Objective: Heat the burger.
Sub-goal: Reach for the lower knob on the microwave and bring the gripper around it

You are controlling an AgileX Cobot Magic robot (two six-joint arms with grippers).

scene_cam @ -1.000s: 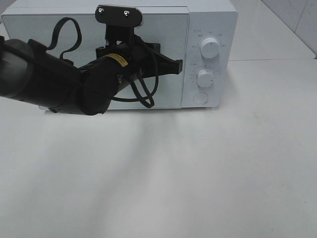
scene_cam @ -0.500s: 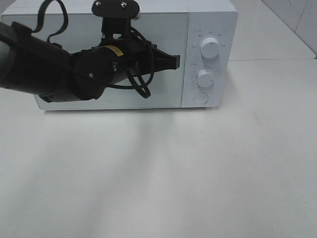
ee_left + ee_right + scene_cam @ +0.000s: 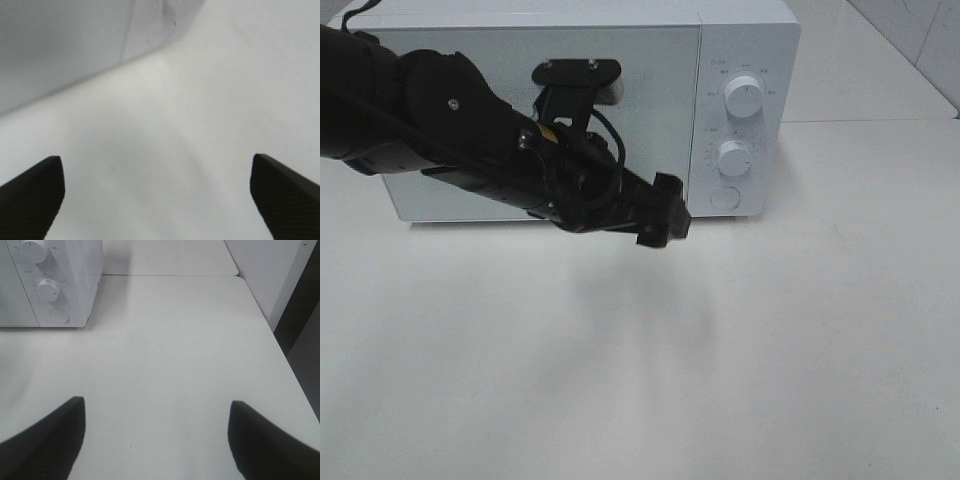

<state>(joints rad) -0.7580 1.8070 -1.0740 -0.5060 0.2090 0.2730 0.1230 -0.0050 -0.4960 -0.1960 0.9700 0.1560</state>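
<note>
The burger is out of view in every frame. The white microwave (image 3: 650,90) stands at the back of the table with its door shut. My left gripper (image 3: 663,212) is open and empty, low in front of the door's lower right corner, pointing down at the table. In the left wrist view, the left gripper (image 3: 156,160) has its jaws wide apart over bare table, with the microwave's front (image 3: 60,40) just behind. My right gripper (image 3: 156,404) is open and empty over the table, right of the microwave (image 3: 50,280); it is outside the exterior view.
The microwave's control panel has two knobs (image 3: 744,97) and a round button (image 3: 724,197). The white table (image 3: 720,350) extends in front. Its right edge (image 3: 280,345) drops off beside a dark gap and a wall.
My left arm swung down and right, from the upper part of the door to its lower right corner. The gripper now points down at the table.
</note>
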